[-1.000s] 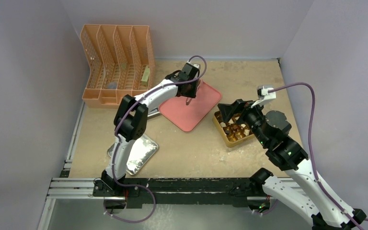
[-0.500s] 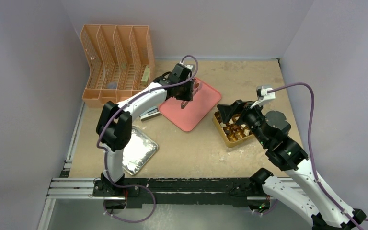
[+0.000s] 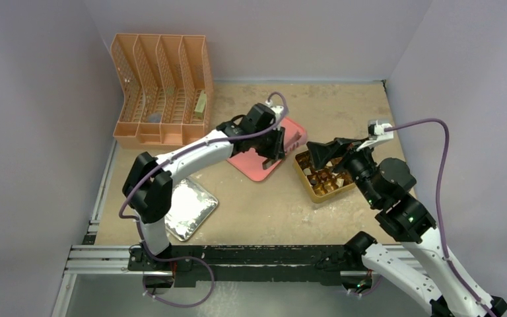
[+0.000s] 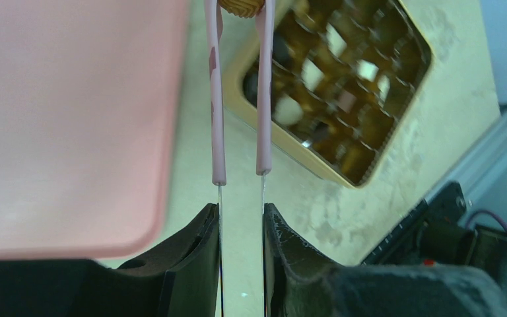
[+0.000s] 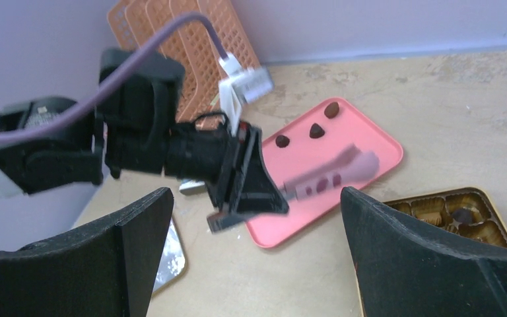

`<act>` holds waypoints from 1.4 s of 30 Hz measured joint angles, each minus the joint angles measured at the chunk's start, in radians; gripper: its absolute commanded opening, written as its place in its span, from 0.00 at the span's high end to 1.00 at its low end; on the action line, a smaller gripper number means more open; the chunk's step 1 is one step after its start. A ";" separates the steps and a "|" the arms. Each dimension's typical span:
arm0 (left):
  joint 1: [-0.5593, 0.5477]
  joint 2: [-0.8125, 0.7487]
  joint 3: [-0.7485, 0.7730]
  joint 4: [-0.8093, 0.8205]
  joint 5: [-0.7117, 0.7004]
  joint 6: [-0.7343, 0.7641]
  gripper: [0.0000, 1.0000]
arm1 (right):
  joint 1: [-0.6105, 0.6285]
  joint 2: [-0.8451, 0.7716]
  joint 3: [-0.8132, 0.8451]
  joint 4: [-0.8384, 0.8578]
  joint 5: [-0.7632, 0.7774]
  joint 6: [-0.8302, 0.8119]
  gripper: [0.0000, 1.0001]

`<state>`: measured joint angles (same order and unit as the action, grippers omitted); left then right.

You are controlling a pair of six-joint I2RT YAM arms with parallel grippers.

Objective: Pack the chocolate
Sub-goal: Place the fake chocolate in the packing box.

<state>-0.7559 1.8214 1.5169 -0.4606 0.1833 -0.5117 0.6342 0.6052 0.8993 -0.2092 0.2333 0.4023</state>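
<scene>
The left end effector (image 4: pixel 241 218) is pinched narrow on pink tongs (image 4: pixel 216 99), whose tips clasp one chocolate (image 4: pixel 241 6) by the gold box (image 4: pixel 297 155). The right end effector (image 3: pixel 323 157) gapes wide, holding nothing.

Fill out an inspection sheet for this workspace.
Surface: tan tabletop, scuffed, pale smears.
Job's things: three chocolates on pink tray; one ridged brown piece between the tips of pink tweezers; gold box partly filled.
Clutter: orange file rack; foil tray.
Grippers: left gripper shut on the tweezers; right gripper open, by the box.
Cables: purple cables loop off both wrists.
Surroundings: plain walls; nothing else seen.
</scene>
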 measured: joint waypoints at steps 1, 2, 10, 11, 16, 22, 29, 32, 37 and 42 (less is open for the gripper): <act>-0.025 -0.003 -0.008 0.007 0.010 -0.003 0.77 | 0.000 -0.006 0.005 -0.001 0.005 0.000 0.01; -0.045 -0.005 -0.015 0.010 0.021 -0.006 0.77 | 0.000 -0.012 0.011 -0.002 0.012 0.000 0.01; -0.155 -0.014 -0.077 0.088 0.110 -0.058 0.75 | 0.000 -0.037 0.019 -0.010 0.047 -0.002 0.01; -0.164 -0.014 -0.080 0.097 0.113 -0.064 0.75 | 0.000 -0.039 0.019 -0.011 0.048 -0.002 0.01; -0.222 -0.014 -0.081 0.120 0.118 -0.080 0.73 | 0.000 -0.039 0.019 -0.017 0.065 -0.002 0.01; -0.292 -0.013 -0.081 0.122 0.120 -0.080 0.72 | 0.000 -0.046 0.019 -0.021 0.067 -0.003 0.01; -0.298 0.008 -0.081 0.112 0.116 -0.079 0.70 | 0.000 -0.060 0.019 -0.028 0.076 -0.003 0.01; -0.298 0.019 -0.081 0.100 0.114 -0.079 0.69 | 0.000 -0.066 0.019 -0.029 0.083 -0.003 0.01; -0.298 0.039 -0.079 0.075 0.102 -0.071 0.67 | 0.000 -0.070 0.019 -0.029 0.089 -0.003 0.01; -0.298 0.042 -0.076 0.069 0.096 -0.071 0.64 | 0.000 -0.071 0.019 -0.029 0.090 -0.003 0.01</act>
<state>-1.0542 1.8629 1.4410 -0.3912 0.2790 -0.5823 0.6338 0.5343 0.9180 -0.2382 0.3233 0.3996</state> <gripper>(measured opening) 0.344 0.987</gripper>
